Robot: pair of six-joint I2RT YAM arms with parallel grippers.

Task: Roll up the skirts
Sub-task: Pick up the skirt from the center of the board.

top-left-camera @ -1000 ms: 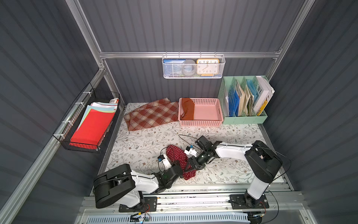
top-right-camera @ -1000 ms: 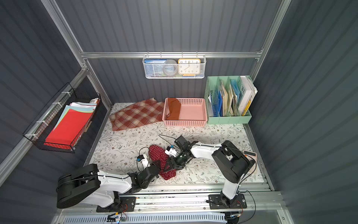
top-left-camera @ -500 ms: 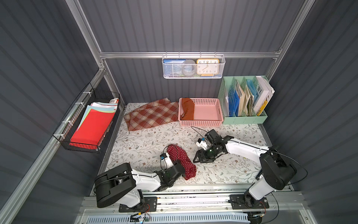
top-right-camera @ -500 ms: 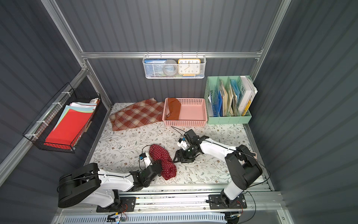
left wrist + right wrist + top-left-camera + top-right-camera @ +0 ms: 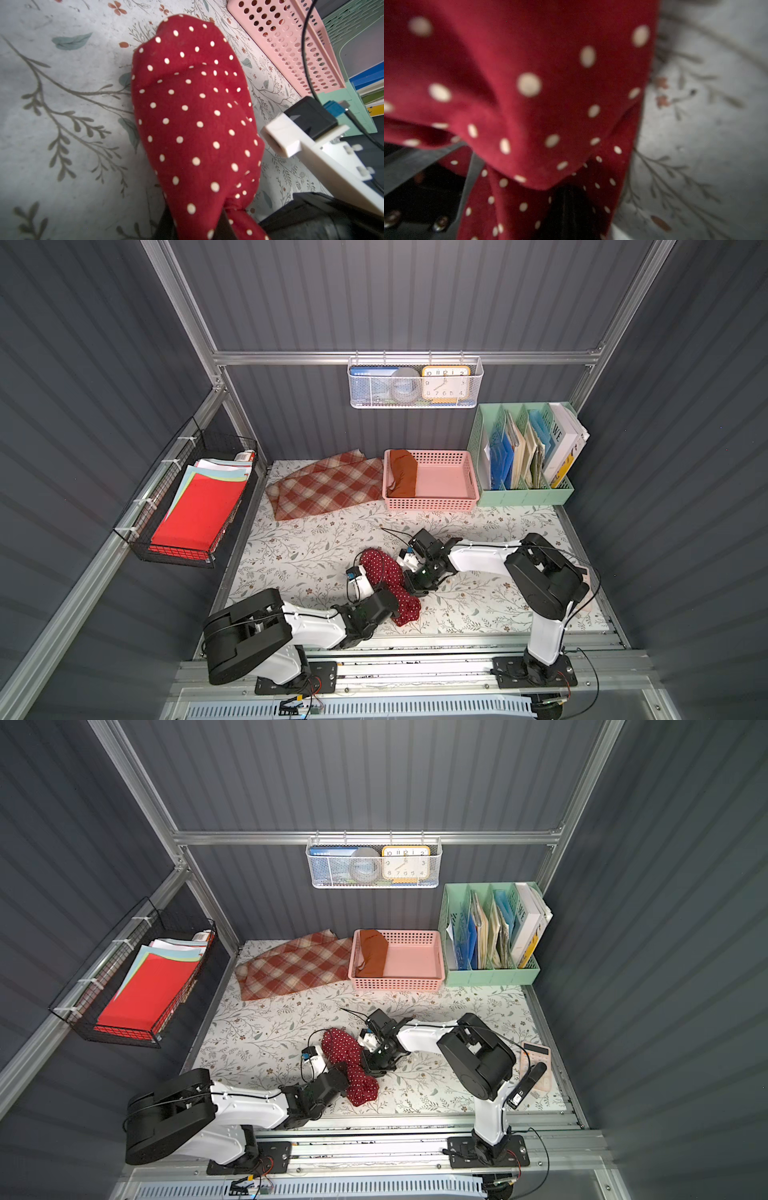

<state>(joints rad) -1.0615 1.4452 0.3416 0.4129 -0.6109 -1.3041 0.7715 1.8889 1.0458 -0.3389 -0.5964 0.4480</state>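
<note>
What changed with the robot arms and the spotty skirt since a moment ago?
The right gripper swung back in from the side and shut on the polka-dot skirt. The left gripper kept its hold on the skirt's middle. The plaid skirt and the orange skirt in the pink basket stayed put.

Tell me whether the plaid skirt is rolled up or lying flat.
Flat, not rolled. The plaid skirt lies spread out on the table beside the pink basket.
</note>
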